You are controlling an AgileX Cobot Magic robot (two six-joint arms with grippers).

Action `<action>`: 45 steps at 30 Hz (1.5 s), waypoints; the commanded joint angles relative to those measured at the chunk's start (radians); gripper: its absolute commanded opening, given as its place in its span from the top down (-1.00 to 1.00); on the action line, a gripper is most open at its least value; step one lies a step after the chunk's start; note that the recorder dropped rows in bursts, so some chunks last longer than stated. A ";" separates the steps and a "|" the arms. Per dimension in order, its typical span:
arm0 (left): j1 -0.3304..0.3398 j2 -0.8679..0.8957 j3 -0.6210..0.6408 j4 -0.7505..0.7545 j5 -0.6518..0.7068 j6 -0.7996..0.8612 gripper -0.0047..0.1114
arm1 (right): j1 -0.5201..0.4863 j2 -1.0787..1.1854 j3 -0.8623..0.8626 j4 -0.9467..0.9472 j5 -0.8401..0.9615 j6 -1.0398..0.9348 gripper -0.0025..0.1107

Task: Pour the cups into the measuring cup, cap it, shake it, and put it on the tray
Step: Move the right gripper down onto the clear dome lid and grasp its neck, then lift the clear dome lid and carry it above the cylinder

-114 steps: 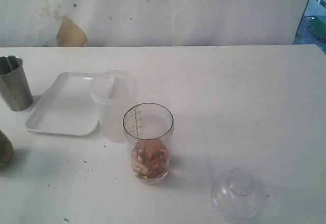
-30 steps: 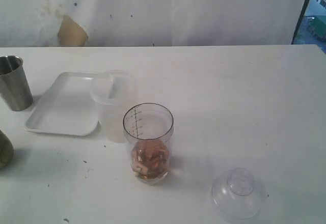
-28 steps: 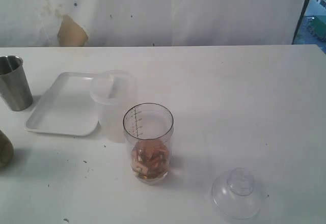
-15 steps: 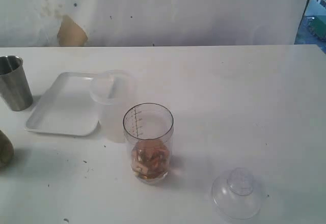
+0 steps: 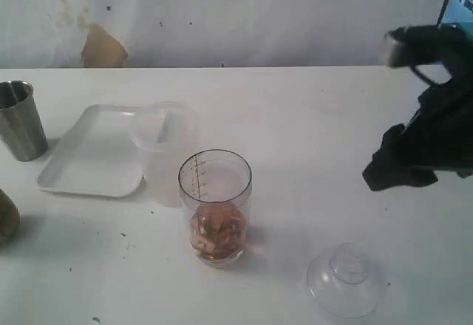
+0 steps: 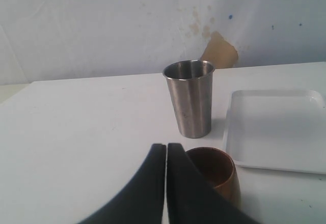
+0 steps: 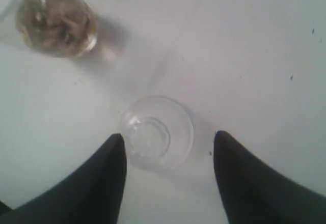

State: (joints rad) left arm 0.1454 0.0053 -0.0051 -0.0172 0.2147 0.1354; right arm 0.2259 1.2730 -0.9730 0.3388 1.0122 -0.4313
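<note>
- Four containers stand on one white table (image 5: 310,111), all toward its left and middle.
- The white tray (image 5: 89,155) lies flat at the left.
- The frosted tub (image 5: 164,129) stands upright at the tray's right edge; its contents cannot be made out.
- The measuring cup (image 5: 215,192) stands upright and uncapped in front of the tub, with brownish pieces (image 5: 216,233) in amber liquid filling its bottom third.
- The cap (image 5: 346,281) rests knob up on the table, well right of the measuring cup.
- The steel tumbler (image 6: 191,99) is upright left of the tray; its inside is hidden.
- The brown cup (image 6: 216,173) sits near the tumbler, its interior too dark to read.
- The right gripper (image 7: 169,137) hangs above the cap, jaws spread, gripping nothing.
- The left gripper (image 6: 166,147) is closed on nothing, just beside the brown cup.
</note>
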 commanded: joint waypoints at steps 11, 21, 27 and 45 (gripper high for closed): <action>-0.007 -0.005 0.005 -0.008 -0.012 0.000 0.90 | 0.266 0.298 0.034 -0.138 -0.007 0.095 -0.01; -0.007 -0.005 0.005 -0.008 -0.012 0.000 0.90 | 0.273 0.324 0.035 -0.263 -0.052 0.150 -0.01; -0.007 -0.005 0.005 -0.008 -0.012 0.000 0.90 | 0.273 0.324 0.035 -0.258 -0.083 0.180 0.33; -0.007 -0.005 0.005 -0.008 -0.012 0.000 0.90 | 0.273 0.216 -0.420 -0.286 0.209 0.328 0.96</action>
State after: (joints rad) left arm 0.1454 0.0053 -0.0051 -0.0172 0.2126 0.1354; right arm 0.4984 1.4954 -1.3148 0.0414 1.2056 -0.1268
